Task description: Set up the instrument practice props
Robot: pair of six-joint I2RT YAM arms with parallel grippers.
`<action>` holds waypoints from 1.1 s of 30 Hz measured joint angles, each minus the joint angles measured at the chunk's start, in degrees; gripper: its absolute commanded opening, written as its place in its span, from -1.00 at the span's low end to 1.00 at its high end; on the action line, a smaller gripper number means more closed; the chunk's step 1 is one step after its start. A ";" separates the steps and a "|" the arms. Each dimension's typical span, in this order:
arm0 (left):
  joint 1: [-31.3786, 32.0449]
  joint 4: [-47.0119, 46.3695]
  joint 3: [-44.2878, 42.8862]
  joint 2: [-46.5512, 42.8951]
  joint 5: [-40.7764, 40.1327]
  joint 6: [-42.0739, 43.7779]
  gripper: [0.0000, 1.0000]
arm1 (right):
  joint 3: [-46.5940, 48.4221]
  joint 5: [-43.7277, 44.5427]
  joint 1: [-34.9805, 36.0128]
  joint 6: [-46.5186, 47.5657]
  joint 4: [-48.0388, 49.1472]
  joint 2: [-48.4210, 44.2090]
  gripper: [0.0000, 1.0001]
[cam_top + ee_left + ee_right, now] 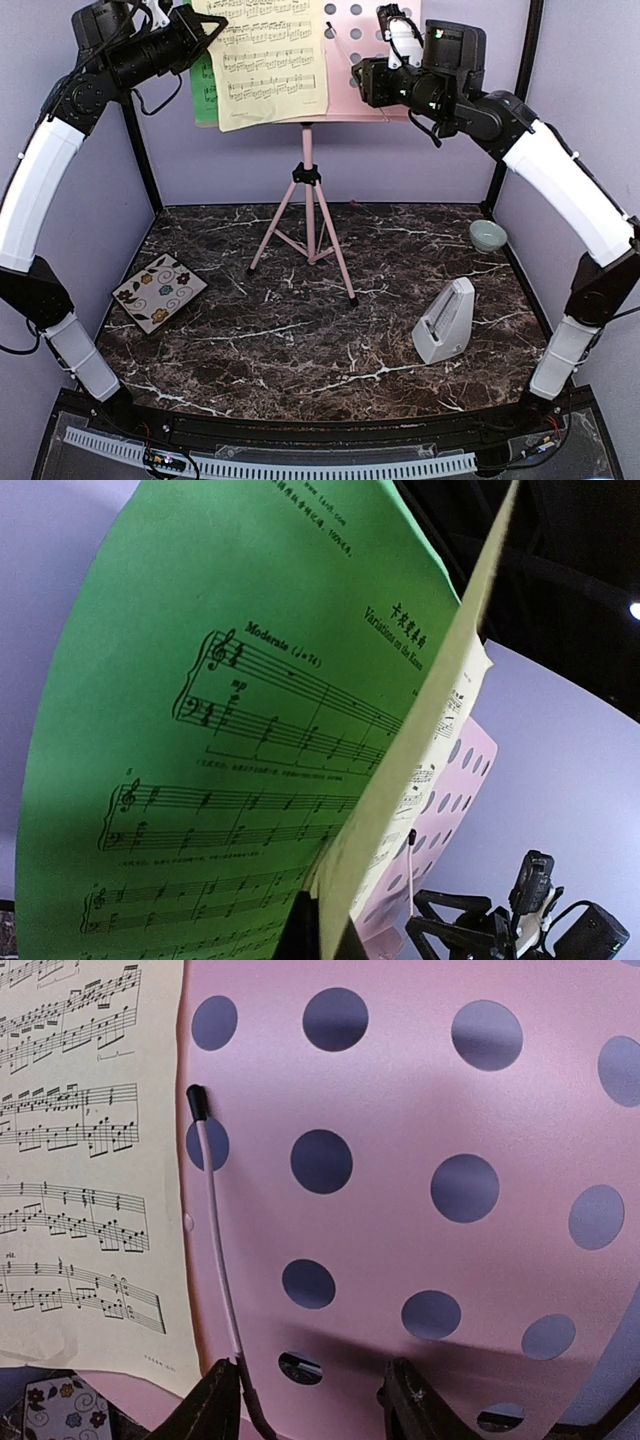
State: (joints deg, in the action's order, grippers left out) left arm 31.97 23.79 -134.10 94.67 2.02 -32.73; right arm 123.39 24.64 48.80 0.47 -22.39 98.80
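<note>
Top external view: both arms are raised high from their bases and bent in toward the desk of the pink perforated-desk tripod music stand [342, 95], which stands at the back centre of the marble table [300, 350]. The left gripper [205, 25] reaches the upper left corner of the sheets. Its jaws are closed tight and appear to pinch the edge of the pale yellow music sheet [270, 60], though the left wrist view cuts the fingers off at the bottom edge. The green music sheet [205, 90] lies behind the yellow one, with only a strip showing at the left. In the left wrist view it fills most of the frame and bows outward. The right gripper [310, 1405] faces the bare right half of the desk, jaws partly apart with the retaining wire between them. The base of the retaining wire [215, 1230] runs down just beside one finger. The frame's top edge crops the desk and both sheets. The small light-grey pyramid metronome [445, 320] stands on the table at near right, well apart from the stand, the floral tile [158, 292] at left and the pale green bowl [487, 235] at far right.
</note>
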 measured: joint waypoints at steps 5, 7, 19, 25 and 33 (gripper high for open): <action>0.00 -1.68 -0.02 0.00 -0.39 2.71 -1.00 | 4.83 -0.63 -0.11 -0.04 2.54 4.20 -0.06; 0.00 -1.90 -0.02 0.00 -0.68 3.50 -1.00 | 5.68 -0.72 -0.15 -0.07 3.21 5.49 -0.16; 0.00 -6.51 5.79 -2.51 -2.56 6.62 -1.00 | 5.70 -2.60 -0.22 0.59 6.16 6.95 -1.00; 0.02 -9.33 6.03 -2.56 -1.66 7.28 -1.00 | -6.29 -4.79 -0.22 2.71 17.03 1.64 -1.00; 0.24 -12.20 6.01 -2.27 0.68 8.37 -1.00 | -11.91 -8.35 -0.31 5.09 25.24 -0.13 -1.00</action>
State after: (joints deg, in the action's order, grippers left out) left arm 32.21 11.60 -128.09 92.40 2.70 -24.36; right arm 111.48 16.29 48.49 5.56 2.85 98.67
